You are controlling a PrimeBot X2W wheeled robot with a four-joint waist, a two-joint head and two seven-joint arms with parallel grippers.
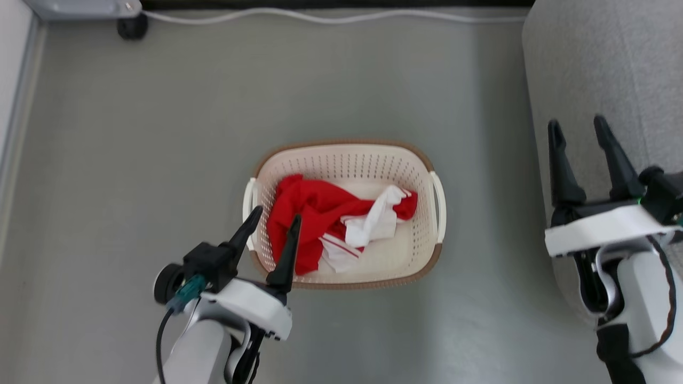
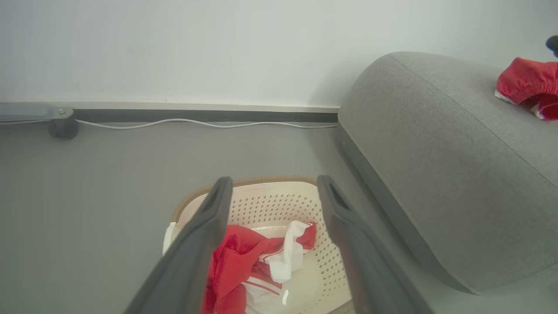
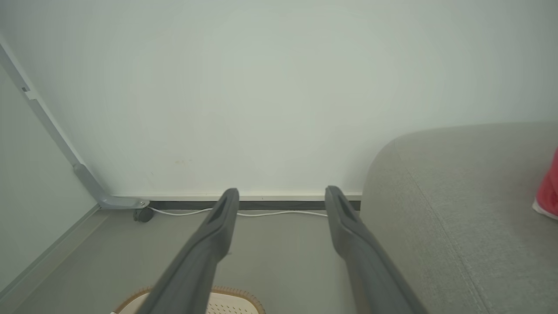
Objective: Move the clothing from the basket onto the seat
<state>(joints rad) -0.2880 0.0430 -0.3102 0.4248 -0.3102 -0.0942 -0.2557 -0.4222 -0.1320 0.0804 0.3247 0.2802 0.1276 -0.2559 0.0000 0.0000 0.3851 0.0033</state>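
Red clothing [image 1: 320,216] with white stripes lies crumpled in the cream basket [image 1: 349,154] on the floor; the left wrist view has the clothing [image 2: 244,261] between my fingers. My left gripper [image 1: 277,214] is open, hovering over the basket's near-left corner, nothing in it. The grey seat [image 1: 603,74] rises at the right. Open and empty, my right gripper [image 1: 579,128] hangs over the seat's edge. Another red piece of clothing [image 2: 529,85] lies on the seat [image 2: 436,144].
A white cable [image 1: 331,18] runs along the far wall's baseboard. A black caster [image 1: 132,26] under a grey frame stands at the back left. Grey floor [image 1: 133,160] surrounds the basket.
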